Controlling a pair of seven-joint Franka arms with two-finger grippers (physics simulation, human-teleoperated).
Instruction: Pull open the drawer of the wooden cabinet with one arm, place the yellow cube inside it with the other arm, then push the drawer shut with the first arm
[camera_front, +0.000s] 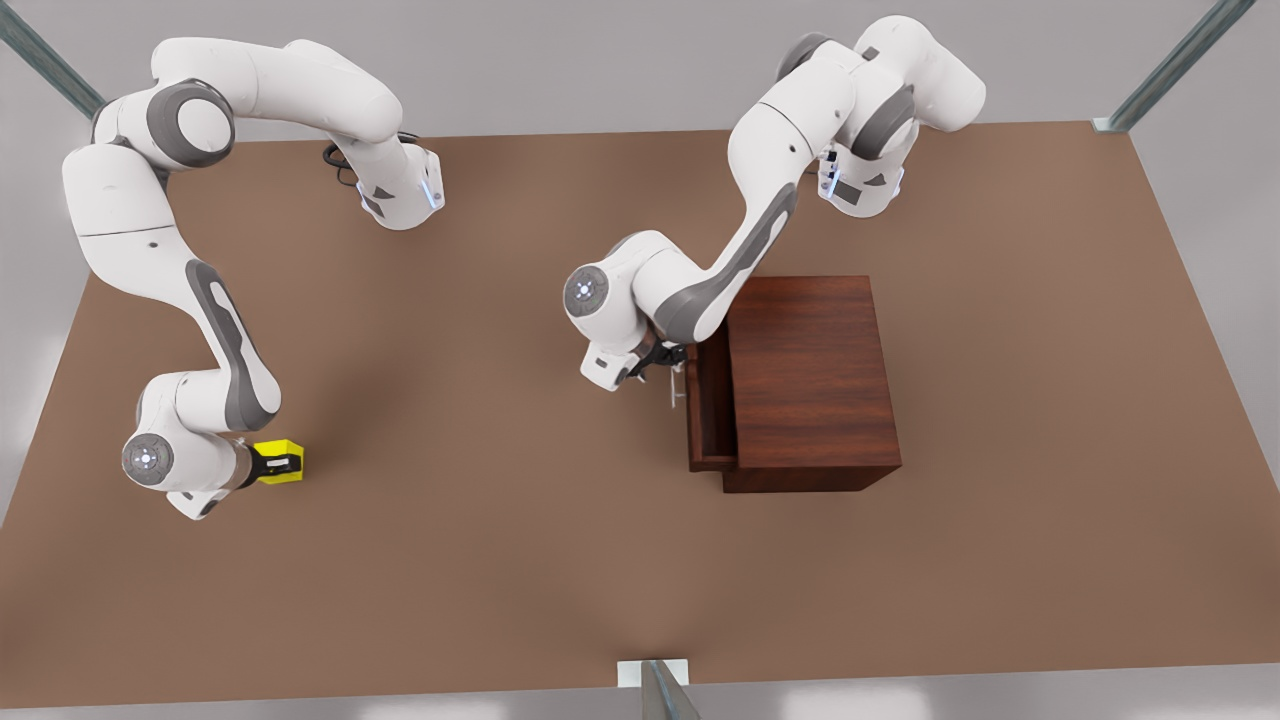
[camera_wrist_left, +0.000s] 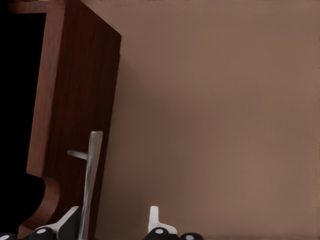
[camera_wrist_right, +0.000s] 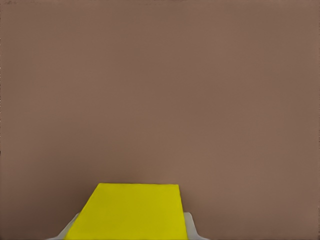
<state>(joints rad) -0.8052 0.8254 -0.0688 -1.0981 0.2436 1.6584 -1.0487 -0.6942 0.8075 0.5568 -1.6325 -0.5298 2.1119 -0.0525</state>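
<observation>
left gripper (camera_front: 668, 372) spread wide around thin silver bar handle (camera_wrist_left: 90, 185) of part-open dark wooden drawer (camera_front: 706, 410) | right gripper (camera_front: 283, 463) clamped on small yellow cube (camera_wrist_right: 127, 212) on brown table (camera_front: 480, 500)

Brown matte worktop (camera_front: 560, 560), plain, grey surround past its edges. Resting on it: wooden cabinet (camera_front: 810, 380) toward the front view's right, drawer (camera_front: 708, 420) slid partway out on its left face. Yellow cube (camera_front: 283, 462) sitting on the surface near the front view's left edge, well apart from the cabinet. Both arm bases mounted along the far edge.
</observation>
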